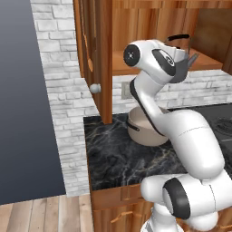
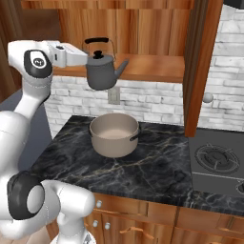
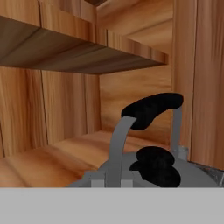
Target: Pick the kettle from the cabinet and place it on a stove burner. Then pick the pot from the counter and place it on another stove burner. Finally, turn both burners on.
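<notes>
**Kettle held clear of the cabinet shelf, above the pot**

Nearest the base, the black marble counter carried the beige pot, which stood upright, its pale inside showing. In the left base view the arm's forearm covered much of the pot.

Above the pot, the dark grey kettle hung in the air in front of the shelf edge, spout pointing toward the cabinet door. The gripper met the kettle's side away from the spout; its fingertips were hidden behind the kettle body, so the clenched grasp on the kettle was hard to make out directly. In the left base view only the kettle's handle, spout and part of its body rose past the wrist.

Farther back stood the open cabinet. Beside the pot, past the door, one stove burner lay partly cut off. No writing could be read.
</notes>
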Controlling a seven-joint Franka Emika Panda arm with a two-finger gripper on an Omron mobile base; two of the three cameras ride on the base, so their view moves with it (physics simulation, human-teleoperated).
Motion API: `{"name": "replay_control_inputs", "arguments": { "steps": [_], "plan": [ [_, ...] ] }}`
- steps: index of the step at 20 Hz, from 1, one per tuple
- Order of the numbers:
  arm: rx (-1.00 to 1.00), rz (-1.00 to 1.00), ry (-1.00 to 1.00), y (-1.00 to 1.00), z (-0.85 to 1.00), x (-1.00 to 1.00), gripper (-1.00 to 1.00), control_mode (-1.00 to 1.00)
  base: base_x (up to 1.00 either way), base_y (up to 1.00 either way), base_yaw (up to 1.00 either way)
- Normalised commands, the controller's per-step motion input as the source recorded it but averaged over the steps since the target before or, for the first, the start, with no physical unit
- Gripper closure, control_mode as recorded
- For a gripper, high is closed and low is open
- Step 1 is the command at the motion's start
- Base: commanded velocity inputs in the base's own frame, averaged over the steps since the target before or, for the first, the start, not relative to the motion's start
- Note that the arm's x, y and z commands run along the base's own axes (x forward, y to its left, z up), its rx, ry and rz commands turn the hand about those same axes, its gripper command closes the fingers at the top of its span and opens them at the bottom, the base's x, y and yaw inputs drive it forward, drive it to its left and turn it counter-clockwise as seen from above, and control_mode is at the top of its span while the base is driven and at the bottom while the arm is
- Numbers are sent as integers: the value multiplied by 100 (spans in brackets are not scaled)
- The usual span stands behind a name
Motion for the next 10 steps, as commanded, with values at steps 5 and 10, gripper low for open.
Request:
{"name": "replay_control_inputs", "arguments": {
  "steps": [5, 10],
  "plan": [
    [0, -2, 0, 2, -13, -48, 100, -100, 0, 0, 0],
    [0, -1, 0, 2, -16, -40, 100, -100, 0, 0, 0]
  ]
}}
